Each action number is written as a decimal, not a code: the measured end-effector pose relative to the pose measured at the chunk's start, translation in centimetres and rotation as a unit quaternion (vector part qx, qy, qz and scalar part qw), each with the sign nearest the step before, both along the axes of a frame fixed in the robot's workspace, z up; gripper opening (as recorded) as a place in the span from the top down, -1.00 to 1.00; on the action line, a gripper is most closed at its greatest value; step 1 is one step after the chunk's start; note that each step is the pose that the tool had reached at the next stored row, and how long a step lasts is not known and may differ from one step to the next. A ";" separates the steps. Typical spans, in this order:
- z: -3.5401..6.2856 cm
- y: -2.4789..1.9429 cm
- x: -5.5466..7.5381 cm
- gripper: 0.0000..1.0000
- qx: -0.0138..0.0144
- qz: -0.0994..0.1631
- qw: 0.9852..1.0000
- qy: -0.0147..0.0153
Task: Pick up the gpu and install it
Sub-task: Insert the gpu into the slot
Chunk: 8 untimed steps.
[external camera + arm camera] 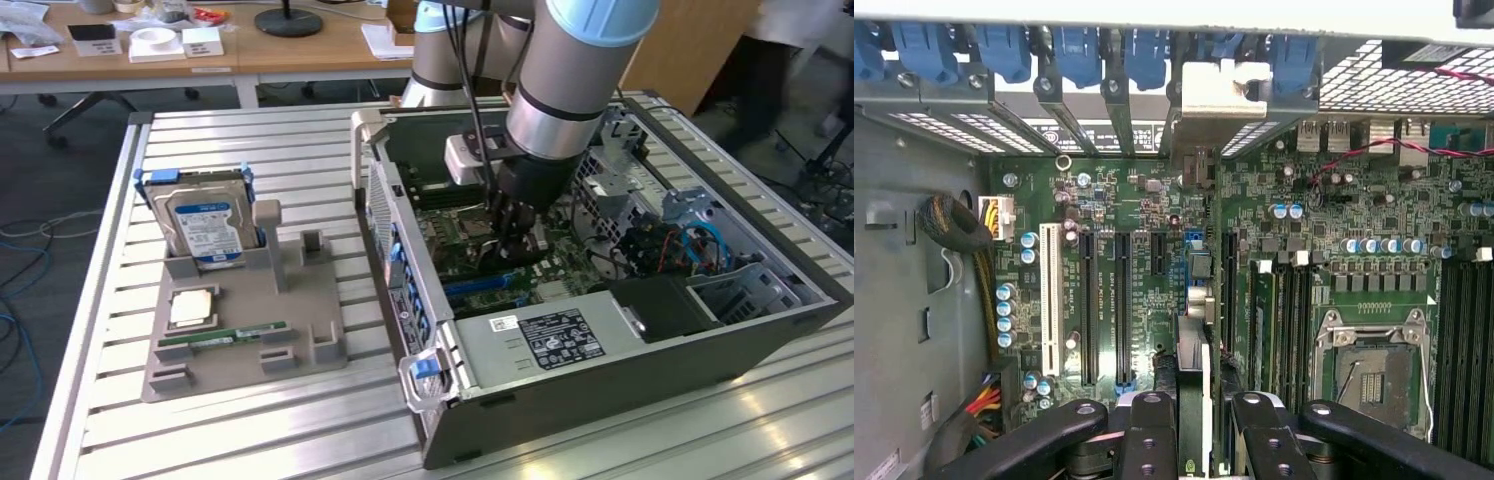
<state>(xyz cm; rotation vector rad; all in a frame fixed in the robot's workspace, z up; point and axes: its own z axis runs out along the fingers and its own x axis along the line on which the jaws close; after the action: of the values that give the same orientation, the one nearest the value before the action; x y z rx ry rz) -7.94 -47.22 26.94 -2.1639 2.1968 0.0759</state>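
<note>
Gripper (1199, 415): clamped on the gpu (1194, 350), with fingers (1146, 430) on either face, deep inside the opened computer case (601, 370).

Gpu: held on edge, long side parallel to the black expansion slots (1087, 310). Its silver bracket (1219, 95) reaches the row of rear slot openings. This attitude suits pressing the card's edge connector straight down into a slot. Whether the connector is seated cannot be told, as the card hides the slot beneath it.

Motherboard (1144, 200): flat against the case floor, with a bare CPU socket (1374, 375) beside the card's line.

Power supply (561, 335): at five o'clock of the gripper in the exterior view.

Parts holder (240, 375): on the slatted table (267, 140), at nine o'clock of the case. It carries a hard drive (203, 225) upright and a RAM stick (220, 338) standing on its long edge, each in a moulded seat, probably to keep it graspable.
</note>
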 end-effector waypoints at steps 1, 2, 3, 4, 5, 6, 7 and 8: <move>0.00 0.00 0.0 0.47 0.000 0.000 1.000 0.000; -0.01 0.00 -0.1 0.47 0.000 0.000 1.000 0.000; -0.01 0.00 -0.1 0.47 0.000 0.000 1.000 0.000; -0.01 0.00 -0.1 0.47 0.000 0.000 1.000 0.000; -0.01 0.00 -0.2 0.47 0.000 0.000 1.000 0.000; -0.01 0.01 -0.2 0.47 0.000 0.000 1.000 0.000; -0.01 0.01 -0.2 0.47 0.000 0.000 1.000 0.000; -0.01 0.01 -0.3 0.47 0.000 0.000 1.000 0.000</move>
<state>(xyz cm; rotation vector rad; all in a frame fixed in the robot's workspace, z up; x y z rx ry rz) -8.20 -47.21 26.93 -2.1636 2.1970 0.0759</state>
